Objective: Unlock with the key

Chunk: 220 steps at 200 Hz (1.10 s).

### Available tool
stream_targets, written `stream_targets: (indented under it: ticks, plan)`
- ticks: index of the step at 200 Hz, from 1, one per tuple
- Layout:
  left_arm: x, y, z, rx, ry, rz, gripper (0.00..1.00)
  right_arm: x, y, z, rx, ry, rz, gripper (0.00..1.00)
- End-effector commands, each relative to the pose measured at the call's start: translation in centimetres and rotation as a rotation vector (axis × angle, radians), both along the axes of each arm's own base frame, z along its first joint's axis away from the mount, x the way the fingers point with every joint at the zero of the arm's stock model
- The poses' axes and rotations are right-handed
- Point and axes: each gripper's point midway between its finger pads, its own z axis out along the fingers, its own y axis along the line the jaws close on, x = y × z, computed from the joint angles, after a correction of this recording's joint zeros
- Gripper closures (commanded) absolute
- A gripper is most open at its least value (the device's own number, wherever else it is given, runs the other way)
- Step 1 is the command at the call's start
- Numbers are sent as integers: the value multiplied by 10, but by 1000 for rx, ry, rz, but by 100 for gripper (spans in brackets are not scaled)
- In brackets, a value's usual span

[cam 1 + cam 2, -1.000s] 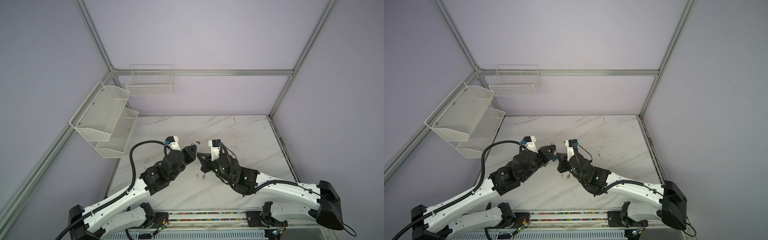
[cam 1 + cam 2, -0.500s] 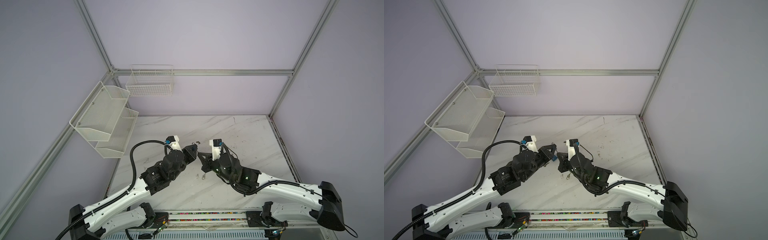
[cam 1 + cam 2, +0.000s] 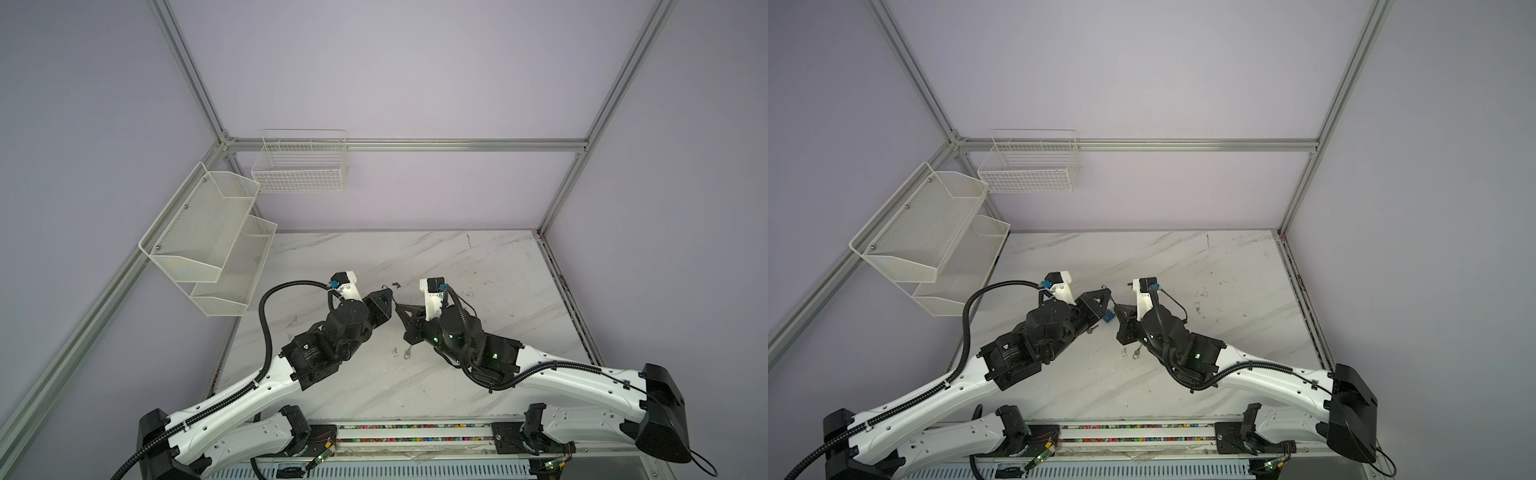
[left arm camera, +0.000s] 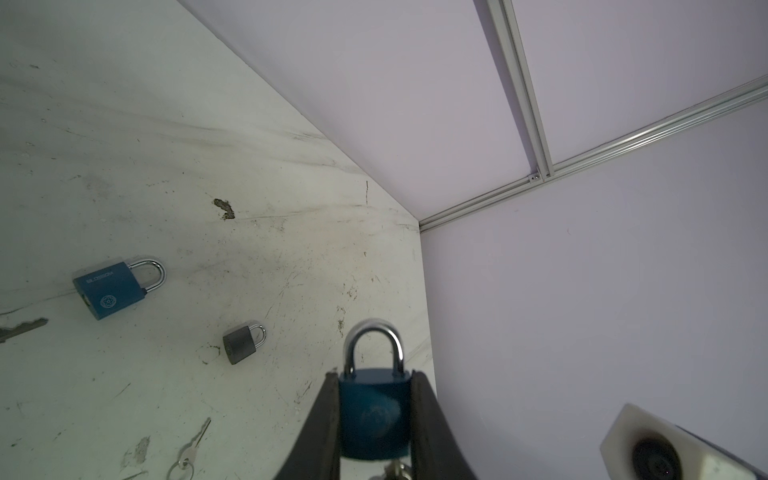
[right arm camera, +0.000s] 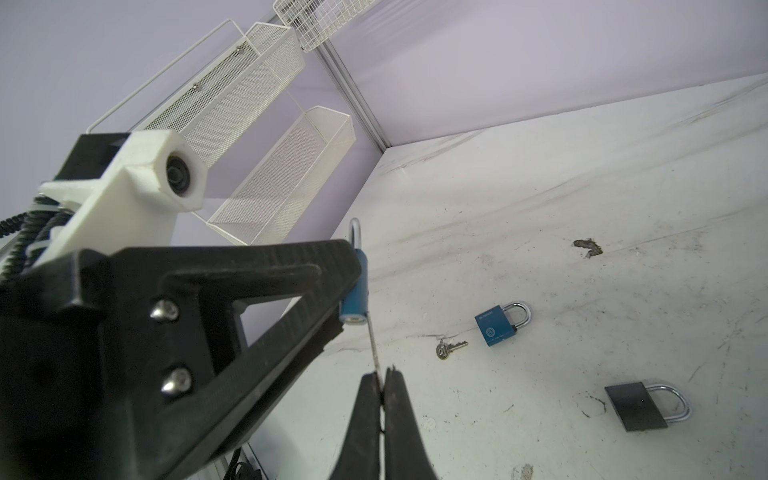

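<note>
At the keyhole end of the blue padlock (image 5: pixel 356 286), the right gripper (image 5: pixel 380 379) is pinched tight on a key (image 5: pixel 372 343). The key's blade reaches that end and touches it; how far it sits inside cannot be told. The left gripper (image 4: pixel 374 384) clamps the padlock's body by its narrow sides, shackle sticking out past the fingertips. Well apart from this padlock, a second blue padlock (image 5: pixel 496 326), a grey padlock (image 5: pixel 636 405) and a spare key (image 5: pixel 449 348) lie flat on the marble table (image 5: pixel 540 187).

We find the white marble tabletop (image 3: pixel 498 266) bare toward its back right. A flat-lying blue padlock (image 5: pixel 496 326), dark grey padlock (image 5: pixel 636 409) and loose silver key (image 5: pixel 451 347) clutter the middle; white mesh shelves (image 3: pixel 208 245) crowd the left wall.
</note>
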Motion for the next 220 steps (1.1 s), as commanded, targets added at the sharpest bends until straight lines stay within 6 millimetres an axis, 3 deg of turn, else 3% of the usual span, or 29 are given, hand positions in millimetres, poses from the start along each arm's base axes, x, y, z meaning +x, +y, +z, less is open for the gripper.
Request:
stream_targets:
  ticks: [1, 66, 167, 220]
  plan:
    - [0, 5, 19, -10, -48, 13, 100, -7, 3, 11, 42, -21, 44, 100]
    - [1, 5, 23, -12, -55, 16, 100, -7, 11, 9, 40, -22, 64, 100]
    - [0, 7, 30, -24, -69, 19, 100, -1, -1, -5, 3, 1, 3, 100]
    - [0, 4, 31, -31, -68, 9, 100, 1, -1, 3, 13, -14, -1, 100]
